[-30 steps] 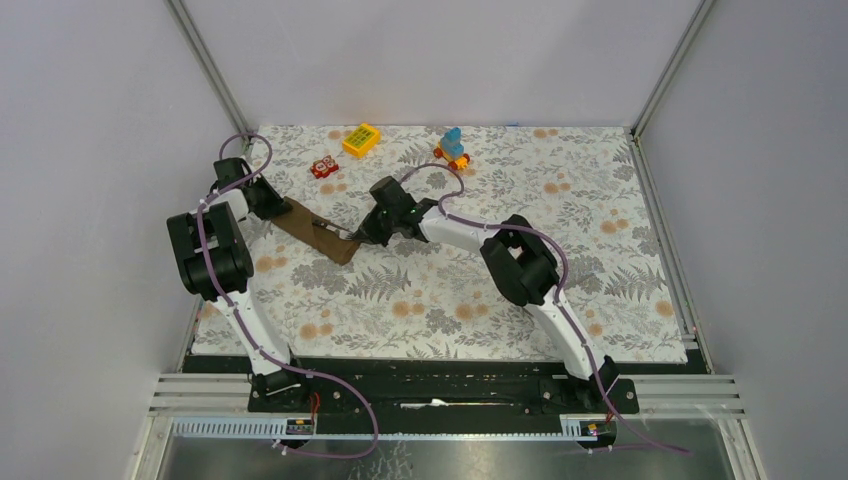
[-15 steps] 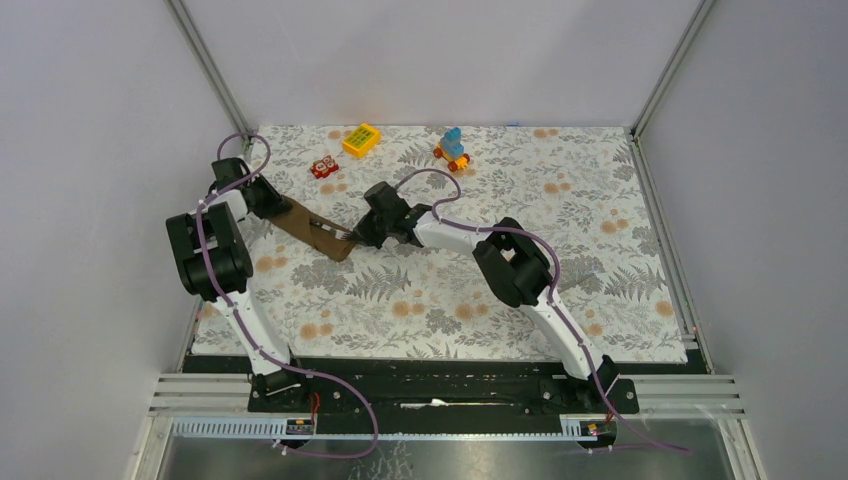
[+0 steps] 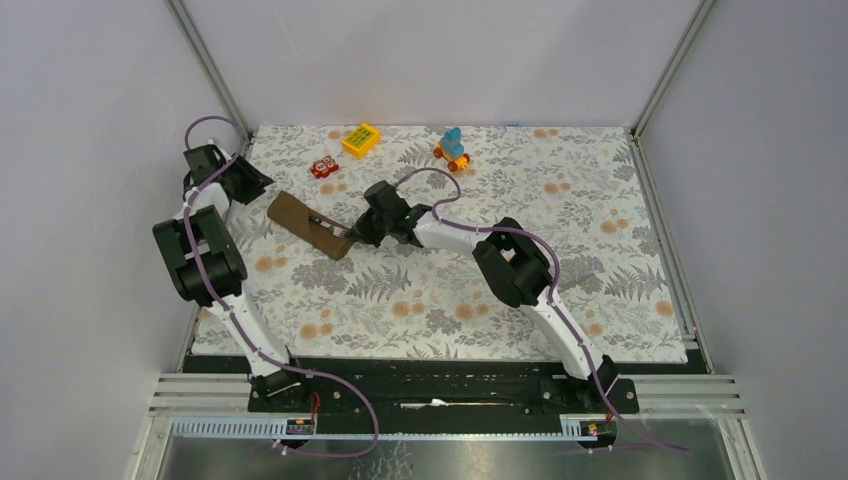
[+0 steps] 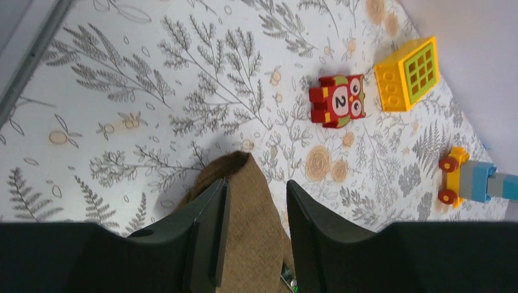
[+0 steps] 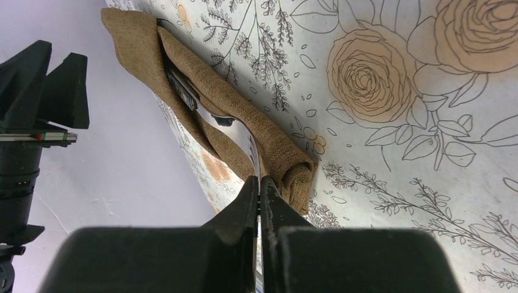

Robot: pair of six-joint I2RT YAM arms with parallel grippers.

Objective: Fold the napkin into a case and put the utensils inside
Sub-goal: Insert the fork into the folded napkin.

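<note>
Case (image 3: 310, 222) lies left of centre on the counter (image 3: 600, 250), utensils (image 5: 183, 88) inside. Left end effector (image 3: 258, 184): parted, clear of the case, near the left edge. Right end effector (image 3: 358, 232): pinched closed at the case mouth.

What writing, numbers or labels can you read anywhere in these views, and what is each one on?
"2": on the front of the red owl block, readable in the left wrist view; too small to read in the top view.
Yellow block: a green grid only, no writing.
Blue and orange toy car: no writing visible.
Brown napkin case: no label visible.
</note>
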